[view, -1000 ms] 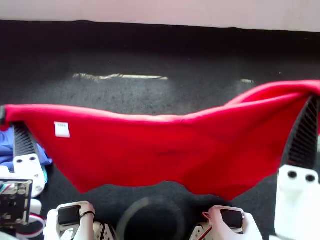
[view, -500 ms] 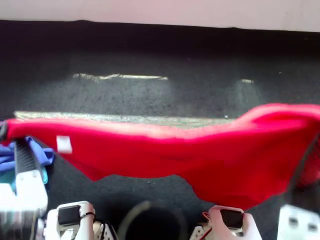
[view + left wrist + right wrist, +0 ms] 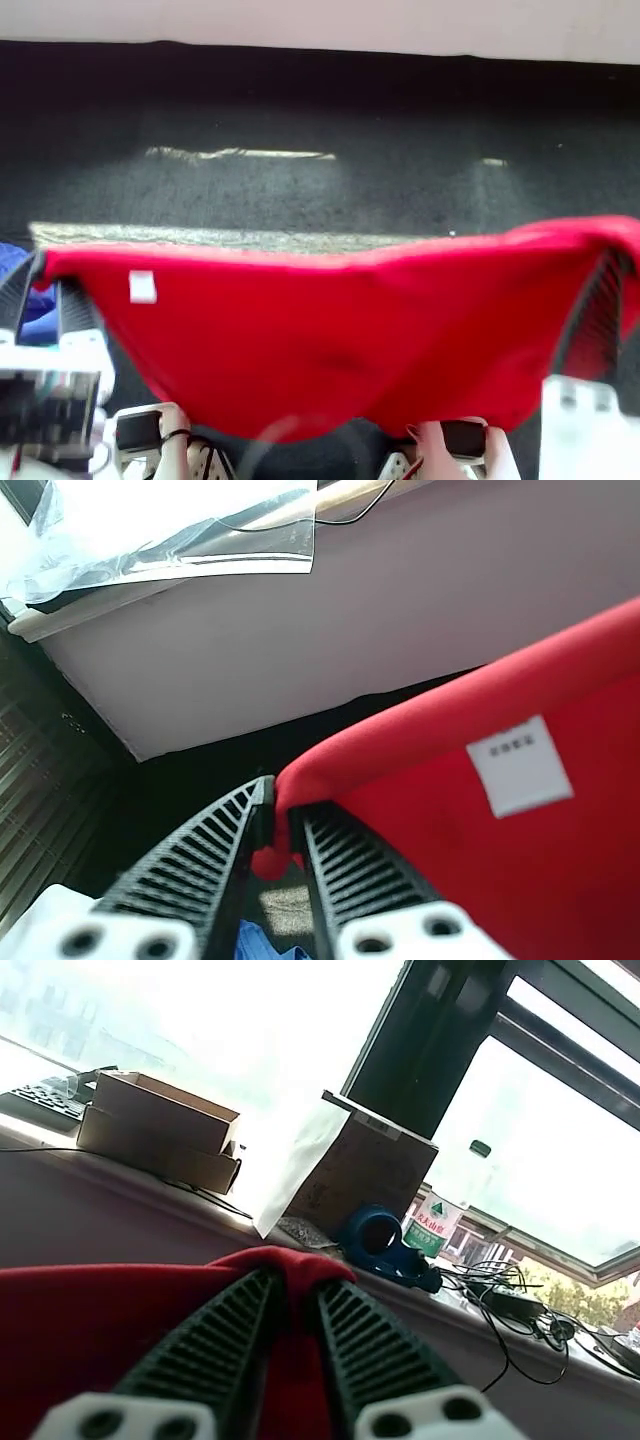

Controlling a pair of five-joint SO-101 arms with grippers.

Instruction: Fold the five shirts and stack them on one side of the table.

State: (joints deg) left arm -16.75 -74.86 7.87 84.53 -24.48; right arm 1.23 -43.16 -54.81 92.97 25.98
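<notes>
Within the last second both arms have lowered the red shirt (image 3: 330, 340) slightly. It now hangs spread between them above the desk (image 3: 300, 180). The left pincer (image 3: 280, 815) pinches one top corner and the right pincer (image 3: 295, 1280) pinches the other. The shirt seems ready to lay flat, with folding not yet begun.

Looking like an office or lab workroom, not a home. A big dark-framed window (image 3: 560, 1150) is letting daylight in behind a long ledge. Flat cardboard boxes (image 3: 160, 1125) are lying stacked on the ledge, a keyboard (image 3: 42, 1103) sitting beside them, a taller brown box (image 3: 365, 1175) standing further along. Loose cables (image 3: 505, 1305) are trailing across it. The table (image 3: 320, 130) is wearing a dark felt-like work covering. A clear plastic sheet (image 3: 170, 535) is lying on a sill.
</notes>
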